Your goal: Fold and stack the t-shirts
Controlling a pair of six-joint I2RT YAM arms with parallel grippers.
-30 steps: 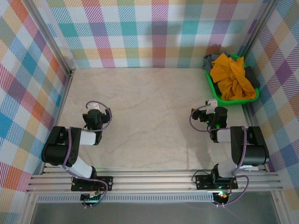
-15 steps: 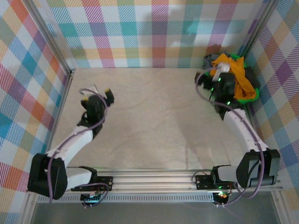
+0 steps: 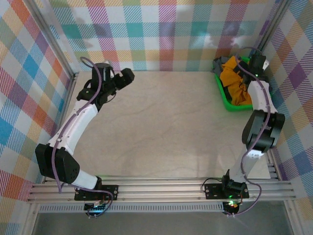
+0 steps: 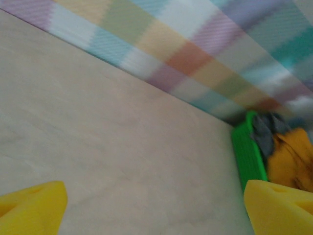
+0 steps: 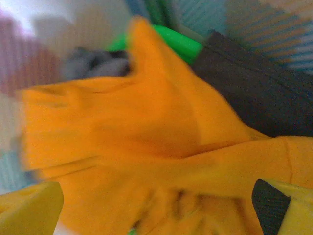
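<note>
The t-shirts lie heaped in a green basket (image 3: 226, 102) at the back right corner. A mustard-orange t-shirt (image 3: 236, 83) is on top, spread wide under my right wrist camera as orange cloth (image 5: 146, 137). Beside it lie a dark charcoal shirt (image 5: 254, 88) and a grey shirt (image 5: 93, 63). My right gripper (image 3: 255, 62) hovers over the heap, open, and its yellow fingertips (image 5: 29, 210) flank the orange cloth without closing on it. Open too, my left gripper (image 3: 129, 74) is raised near the back wall at the left, with nothing between its fingertips (image 4: 29, 210). It looks across the table at the basket (image 4: 247, 156).
The beige tabletop (image 3: 161, 122) stretches between the arms. Checked cloth walls (image 3: 146, 34) close in the back and both sides, and the basket sits tight against the right wall. A metal rail (image 3: 161, 188) runs along the near edge by the arm bases.
Both arms have unfolded from near their bases. The left one swung to the back left corner. The right one reached out over the basket and the orange shirt.
</note>
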